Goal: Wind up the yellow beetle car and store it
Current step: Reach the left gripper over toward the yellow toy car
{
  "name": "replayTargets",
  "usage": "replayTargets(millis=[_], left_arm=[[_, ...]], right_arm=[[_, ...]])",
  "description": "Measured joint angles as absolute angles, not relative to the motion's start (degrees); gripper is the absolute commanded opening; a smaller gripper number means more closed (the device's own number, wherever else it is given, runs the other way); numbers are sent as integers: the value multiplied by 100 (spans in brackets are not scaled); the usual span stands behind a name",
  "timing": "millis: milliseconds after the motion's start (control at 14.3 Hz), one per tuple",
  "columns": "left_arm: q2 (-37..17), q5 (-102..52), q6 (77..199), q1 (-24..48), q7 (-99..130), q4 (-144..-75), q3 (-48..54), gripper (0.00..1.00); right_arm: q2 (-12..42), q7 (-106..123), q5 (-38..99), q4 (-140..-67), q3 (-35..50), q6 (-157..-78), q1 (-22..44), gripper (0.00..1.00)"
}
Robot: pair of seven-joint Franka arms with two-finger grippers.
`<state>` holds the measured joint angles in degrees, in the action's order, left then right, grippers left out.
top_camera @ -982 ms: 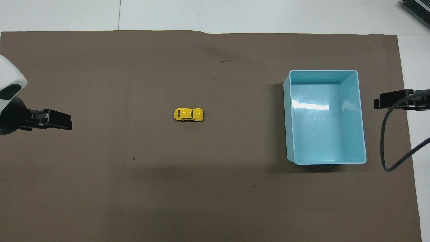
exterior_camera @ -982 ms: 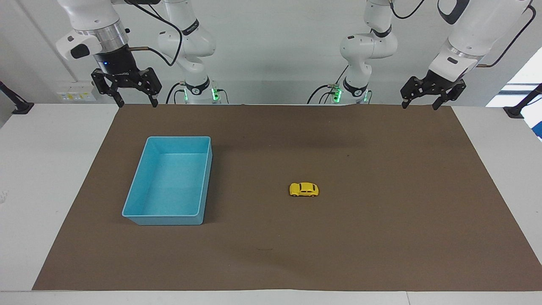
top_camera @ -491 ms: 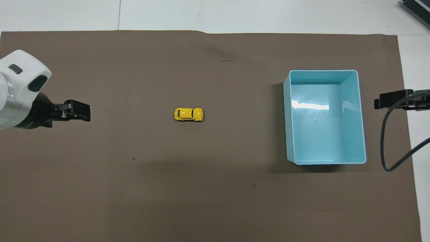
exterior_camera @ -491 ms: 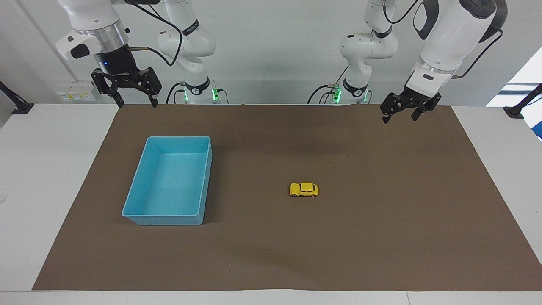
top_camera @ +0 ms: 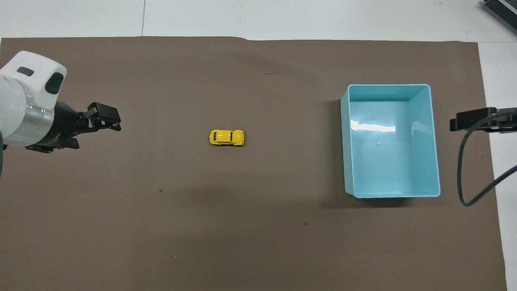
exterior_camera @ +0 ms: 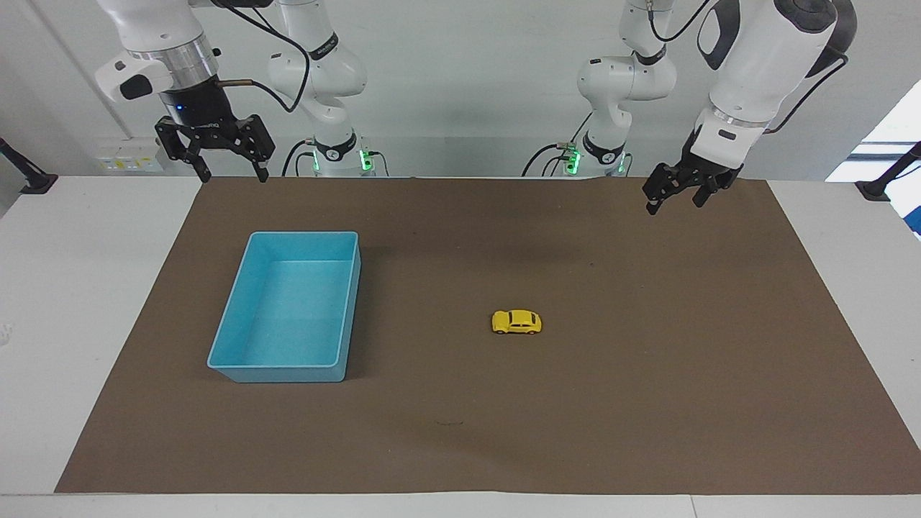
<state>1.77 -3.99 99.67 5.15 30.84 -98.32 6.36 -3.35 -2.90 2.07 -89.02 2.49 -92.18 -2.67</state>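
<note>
The yellow beetle car stands on its wheels near the middle of the brown mat, untouched. My left gripper hangs open and empty in the air over the mat at the left arm's end, well clear of the car. The light-blue tray lies on the mat toward the right arm's end, with nothing in it. Raised over the mat's edge beside the tray, my right gripper waits open and empty.
A brown mat covers most of the white table. A black cable hangs from the right arm beside the tray. A dark device sits at the table's corner at the right arm's end.
The left arm has swung in from the table's end over the mat toward the car, its gripper turning and dropping a little. The right arm, car and tray have not moved.
</note>
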Motion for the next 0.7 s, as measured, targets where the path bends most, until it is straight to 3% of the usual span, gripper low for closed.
replayTargets(millis=[701], left_arm=[[-224, -432, 10655, 1100, 6204, -9845, 644, 100]], right_arm=[[-335, -290, 207, -8902, 249, -9218, -267, 100]])
